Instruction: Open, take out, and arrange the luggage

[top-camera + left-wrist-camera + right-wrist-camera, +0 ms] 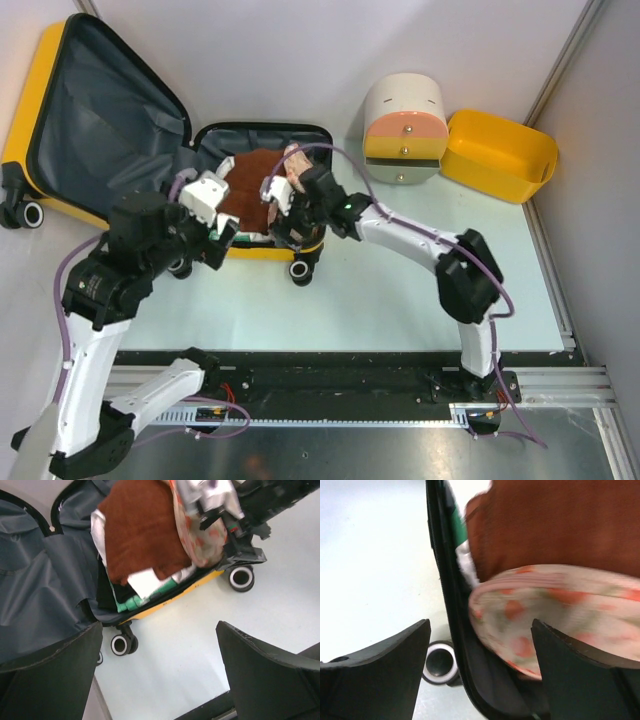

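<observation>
The right fingers (pixel 380 665) stand spread and empty above a floral pouch (pixel 545 610), the left fingers (pixel 50 680) spread too, both near the brown cloth (pixel 140 530) packed in the luggage (pixel 100 110) on the worktop (pixel 400 290), whose lid only the overhead camera shows whole, thrown open leftward.

walls (pixel 300 60): plain white | table (pixel 400 300): pale | back right: drawer cabinet (pixel 403 130) beside yellow bin (pixel 498 155)
</observation>
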You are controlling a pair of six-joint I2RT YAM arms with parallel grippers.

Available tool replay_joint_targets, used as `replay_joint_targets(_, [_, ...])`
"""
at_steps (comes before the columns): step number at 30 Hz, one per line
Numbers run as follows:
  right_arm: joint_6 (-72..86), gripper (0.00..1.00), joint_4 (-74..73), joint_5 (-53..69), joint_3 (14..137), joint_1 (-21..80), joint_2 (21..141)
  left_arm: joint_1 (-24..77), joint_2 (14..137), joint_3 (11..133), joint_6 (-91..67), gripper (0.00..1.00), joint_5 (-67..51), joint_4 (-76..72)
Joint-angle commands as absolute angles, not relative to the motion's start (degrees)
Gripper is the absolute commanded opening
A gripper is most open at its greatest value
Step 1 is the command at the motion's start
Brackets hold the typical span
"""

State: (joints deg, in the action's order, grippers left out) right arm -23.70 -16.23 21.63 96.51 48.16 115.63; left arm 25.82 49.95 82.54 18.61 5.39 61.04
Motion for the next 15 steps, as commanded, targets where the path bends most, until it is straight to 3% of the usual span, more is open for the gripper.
replay_joint_targets(1, [-20.84,0.89,-10.37,22.41,94.06,44.83,102.76,18.48,53.60,91.57,16.00,1.00,-8.51,62.92])
replay_joint_targets(8, [-18.11,0.90,-14.93,24.61,90.71,40.26,89.49,12.75,60.90,97.82,14.51,1.00,-16.43,65.92])
replay_joint_targets(15, [-25.71,0.91,-33.78,25.04,90.52,23.32,77.97,11.60,62.32,100.02,15.38,1.00,-22.23,66.09])
